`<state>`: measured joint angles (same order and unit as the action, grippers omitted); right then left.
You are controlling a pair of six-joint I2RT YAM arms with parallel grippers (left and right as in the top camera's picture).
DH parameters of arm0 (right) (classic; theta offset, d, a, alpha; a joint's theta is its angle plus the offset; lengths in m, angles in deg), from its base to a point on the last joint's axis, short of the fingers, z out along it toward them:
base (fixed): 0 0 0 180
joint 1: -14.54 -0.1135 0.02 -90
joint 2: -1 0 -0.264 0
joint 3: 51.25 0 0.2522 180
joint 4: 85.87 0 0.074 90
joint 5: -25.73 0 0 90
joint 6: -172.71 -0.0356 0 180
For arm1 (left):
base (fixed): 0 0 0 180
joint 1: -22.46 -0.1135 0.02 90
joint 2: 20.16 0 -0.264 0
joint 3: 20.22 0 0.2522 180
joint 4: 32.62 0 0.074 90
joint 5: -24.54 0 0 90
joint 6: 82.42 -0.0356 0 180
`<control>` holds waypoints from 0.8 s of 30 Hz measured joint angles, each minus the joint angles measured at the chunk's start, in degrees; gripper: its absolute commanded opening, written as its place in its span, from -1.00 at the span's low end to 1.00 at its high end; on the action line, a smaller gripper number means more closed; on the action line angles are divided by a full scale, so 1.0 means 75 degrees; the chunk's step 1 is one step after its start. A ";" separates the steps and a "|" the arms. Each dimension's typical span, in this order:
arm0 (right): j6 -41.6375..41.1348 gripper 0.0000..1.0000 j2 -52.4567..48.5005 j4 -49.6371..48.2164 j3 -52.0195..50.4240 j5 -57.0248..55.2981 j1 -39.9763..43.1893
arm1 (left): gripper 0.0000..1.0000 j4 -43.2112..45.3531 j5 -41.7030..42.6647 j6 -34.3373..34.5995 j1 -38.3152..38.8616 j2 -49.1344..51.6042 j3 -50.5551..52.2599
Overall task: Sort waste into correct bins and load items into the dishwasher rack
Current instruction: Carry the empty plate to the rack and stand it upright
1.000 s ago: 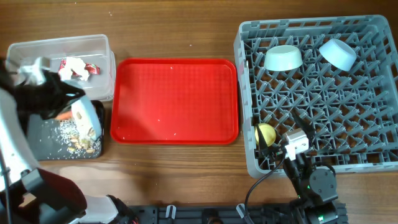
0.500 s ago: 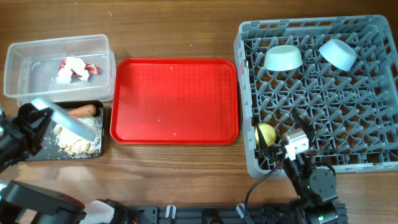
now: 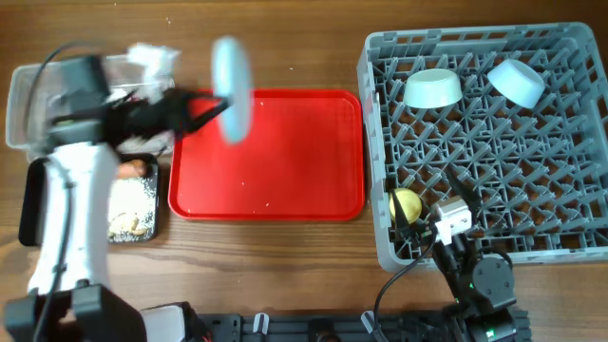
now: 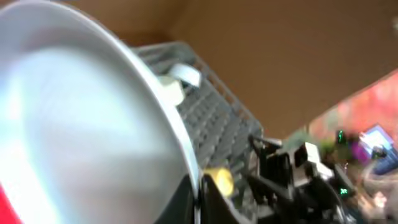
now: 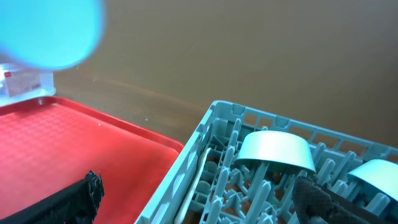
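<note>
Left gripper [image 3: 198,107]: closed on the rim of the light blue plate [image 3: 231,87], which it carries on edge. The arm is blurred in the overhead view.
Plate position: in the air over the upper left part of the red tray [image 3: 275,161], touching nothing below. In the left wrist view its pale face fills the left of the picture, with a dark finger against its lower rim.
Right gripper [image 5: 199,183]: fingers spread wide with nothing between them, low at the near left corner of the dishwasher rack [image 3: 532,190].
Rack contents: pale green bowl [image 3: 432,89] and light blue bowl [image 3: 516,82] lie side by side in the far rows, both tipped on the pegs. The yellow cup [image 3: 406,202] sits at the near left edge, just beside the right arm.
Clear tub [image 3: 21,100]: far left of the table [image 3: 285,47]. The left arm crosses over it, so its contents cannot be made out.
Black tray [image 3: 30,204]: directly in front of the tub and partly under the arm. It holds an orange carrot piece [image 3: 133,169] at its far edge and beige food scraps [image 3: 131,220] nearer the front.
Red tray: flat between the bins and the rack — nothing rests on it.
</note>
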<state>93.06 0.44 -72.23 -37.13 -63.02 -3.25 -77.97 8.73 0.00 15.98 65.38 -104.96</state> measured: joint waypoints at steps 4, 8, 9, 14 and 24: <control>0.0003 1.00 0.0000 0.0003 0.0000 0.0000 0.0000 | -0.92 0.4436 -0.1719 0.3069 0.2495 0.0370 -0.0038; 0.0003 0.99 -0.0003 0.0000 0.0000 -0.0003 0.0000 | -0.92 0.7163 -0.3363 0.5377 0.4226 0.1107 -0.0076; 0.0003 1.00 0.0000 0.0003 0.0000 -0.0003 0.0000 | -0.92 0.7458 -0.3625 0.5802 0.4473 0.1274 -0.0079; 0.0003 0.99 0.0000 0.0003 0.0000 -0.0003 0.0000 | -0.92 0.7618 -0.4677 0.7927 0.5377 0.2413 -0.0082; 0.0003 0.99 0.0000 0.0003 0.0000 -0.0003 0.0000 | 1.00 0.7268 -0.5458 0.9856 0.5010 0.3162 -0.0079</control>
<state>93.08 0.44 -72.21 -37.13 -63.04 -3.25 -23.46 -32.21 73.92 53.55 89.09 -105.55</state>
